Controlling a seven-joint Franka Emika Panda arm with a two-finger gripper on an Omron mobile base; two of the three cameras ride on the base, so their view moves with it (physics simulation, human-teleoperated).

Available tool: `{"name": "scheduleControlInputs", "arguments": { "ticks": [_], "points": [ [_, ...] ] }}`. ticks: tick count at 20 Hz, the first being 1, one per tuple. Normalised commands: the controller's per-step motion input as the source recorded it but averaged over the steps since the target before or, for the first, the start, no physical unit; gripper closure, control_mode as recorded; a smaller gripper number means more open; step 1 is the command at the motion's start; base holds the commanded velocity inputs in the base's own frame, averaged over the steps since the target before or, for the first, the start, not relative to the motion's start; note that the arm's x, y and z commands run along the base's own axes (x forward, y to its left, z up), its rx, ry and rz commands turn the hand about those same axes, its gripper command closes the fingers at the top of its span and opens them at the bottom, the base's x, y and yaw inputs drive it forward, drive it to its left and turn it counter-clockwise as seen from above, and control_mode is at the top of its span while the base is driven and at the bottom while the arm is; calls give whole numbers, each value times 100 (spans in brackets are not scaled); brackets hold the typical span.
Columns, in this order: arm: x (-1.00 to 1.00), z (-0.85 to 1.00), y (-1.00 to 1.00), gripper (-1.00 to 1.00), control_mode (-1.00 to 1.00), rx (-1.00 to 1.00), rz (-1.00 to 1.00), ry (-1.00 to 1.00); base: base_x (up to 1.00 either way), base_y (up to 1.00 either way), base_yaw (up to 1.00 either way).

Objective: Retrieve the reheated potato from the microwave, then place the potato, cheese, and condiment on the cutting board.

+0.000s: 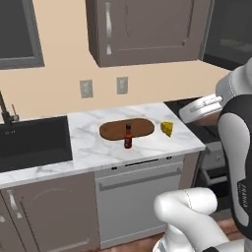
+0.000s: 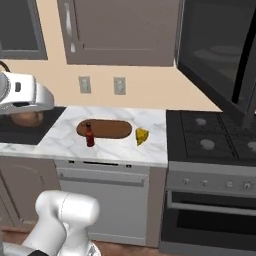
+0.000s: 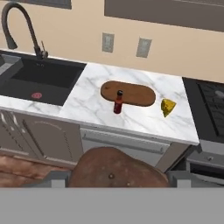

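The microwave [image 2: 220, 50] hung above the stove [image 2: 215, 135], cut off at the frame's right edge. The sink [image 3: 39, 81] lay left of the counter [image 3: 140, 118]. The board [image 3: 128, 92] sat mid-counter, the condiment [image 3: 118, 102] at its near edge, the cheese [image 3: 168, 107] just right. The potato [image 3: 116, 168] was held in the gripper [image 3: 116, 178], its fingers mostly hidden.

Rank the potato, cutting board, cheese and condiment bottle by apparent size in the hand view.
1. potato, though it looms only because it sits right at the camera
2. cutting board
3. condiment bottle
4. cheese, close to the bottle
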Motion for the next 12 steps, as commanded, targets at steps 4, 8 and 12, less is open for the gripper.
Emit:
{"name": "scheduleControlInputs", "arguments": {
  "ticks": [4, 8, 12],
  "points": [
    [0, 0, 0, 100, 100, 0, 0, 0, 38, 0, -7],
    [0, 0, 0, 100, 100, 0, 0, 0, 56, 0, -4],
    [0, 0, 0, 100, 100, 0, 0, 0, 63, -3, 0]
  ]
}}
